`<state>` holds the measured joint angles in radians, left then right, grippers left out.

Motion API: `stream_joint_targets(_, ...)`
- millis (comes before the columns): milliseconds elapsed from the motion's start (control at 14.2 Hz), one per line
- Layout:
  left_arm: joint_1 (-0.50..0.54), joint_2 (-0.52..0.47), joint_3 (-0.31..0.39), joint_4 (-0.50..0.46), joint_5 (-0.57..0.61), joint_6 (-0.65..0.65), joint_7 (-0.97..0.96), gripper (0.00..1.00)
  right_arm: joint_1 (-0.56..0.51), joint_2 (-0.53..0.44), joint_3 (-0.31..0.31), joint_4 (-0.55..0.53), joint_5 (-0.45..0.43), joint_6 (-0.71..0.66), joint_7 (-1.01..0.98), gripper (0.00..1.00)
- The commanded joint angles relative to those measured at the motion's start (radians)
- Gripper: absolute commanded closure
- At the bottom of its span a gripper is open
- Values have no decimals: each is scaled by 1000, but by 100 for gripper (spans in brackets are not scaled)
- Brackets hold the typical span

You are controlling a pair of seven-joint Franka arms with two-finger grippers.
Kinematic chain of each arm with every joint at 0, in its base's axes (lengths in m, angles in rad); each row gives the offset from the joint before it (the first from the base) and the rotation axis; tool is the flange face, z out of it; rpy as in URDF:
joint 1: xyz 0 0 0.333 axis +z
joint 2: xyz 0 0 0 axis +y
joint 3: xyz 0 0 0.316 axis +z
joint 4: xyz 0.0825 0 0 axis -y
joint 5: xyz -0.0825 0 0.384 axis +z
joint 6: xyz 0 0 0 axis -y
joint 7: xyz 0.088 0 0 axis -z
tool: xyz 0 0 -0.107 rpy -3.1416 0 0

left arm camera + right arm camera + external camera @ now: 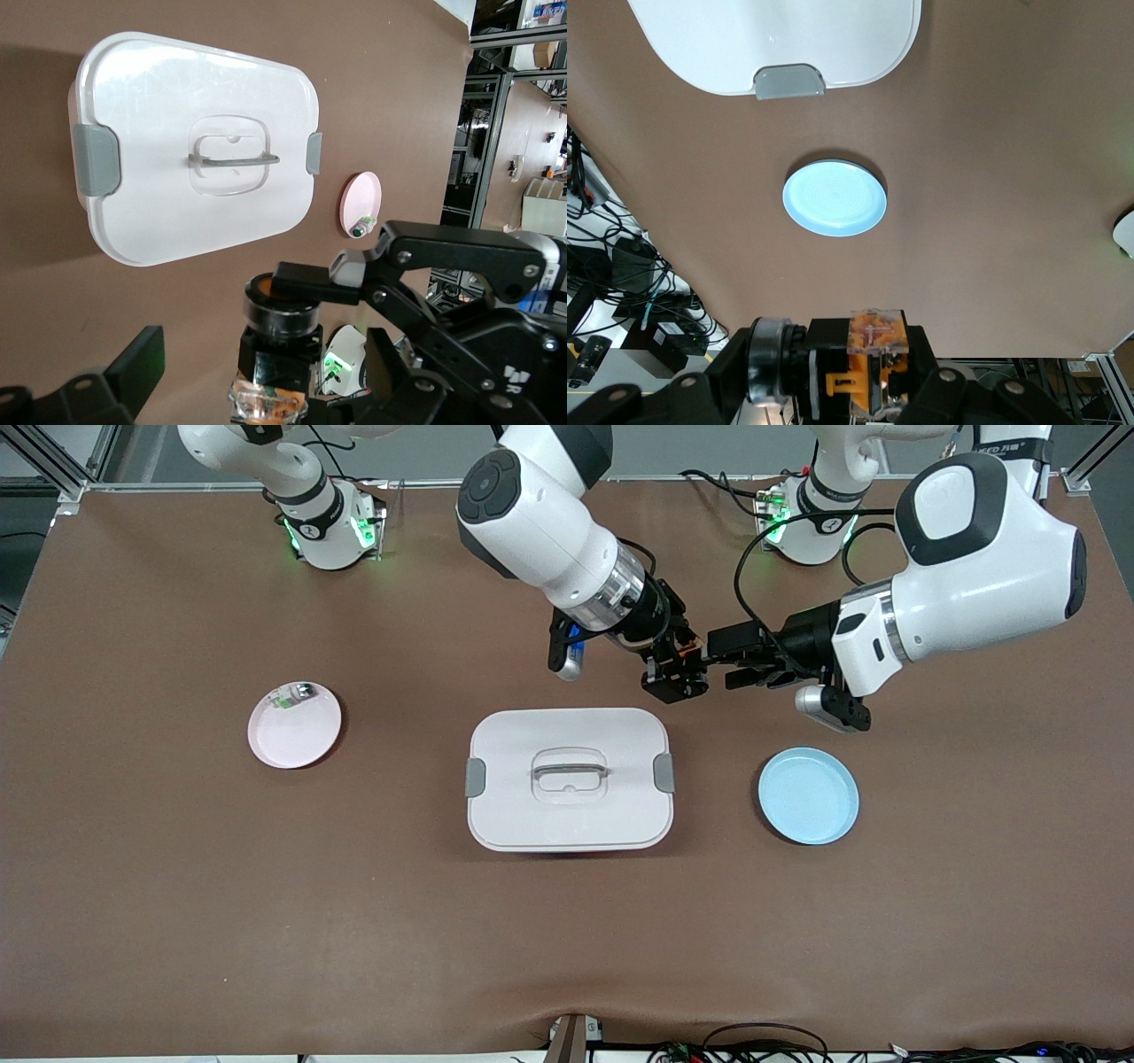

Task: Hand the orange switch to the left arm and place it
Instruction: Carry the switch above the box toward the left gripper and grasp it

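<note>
The orange switch is up in the air, held end to end in my shut right gripper, over the table just past the white box's corner on the robot-base side. In the right wrist view the switch fills the right gripper. My left gripper is open, with its fingers either side of the switch and apart from it. In the left wrist view the switch sits within the left gripper, with the box below.
A blue plate lies beside the box toward the left arm's end; it also shows in the right wrist view. A pink plate with a small green-and-silver component lies toward the right arm's end.
</note>
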<state>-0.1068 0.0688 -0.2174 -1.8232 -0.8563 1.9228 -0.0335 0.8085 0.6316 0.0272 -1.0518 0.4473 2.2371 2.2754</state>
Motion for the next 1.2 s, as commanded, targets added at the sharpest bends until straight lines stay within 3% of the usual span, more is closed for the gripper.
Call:
stream_joint_targets(0, 4, -27, -7, -25, -18, -11, 0, 0, -2, 22, 0, 49, 13, 2, 24, 100)
stream_joint_targets(1130, 6, -20, -26, -25, -15, -22, 10, 0, -11, 28, 0, 53, 13, 16, 39, 100)
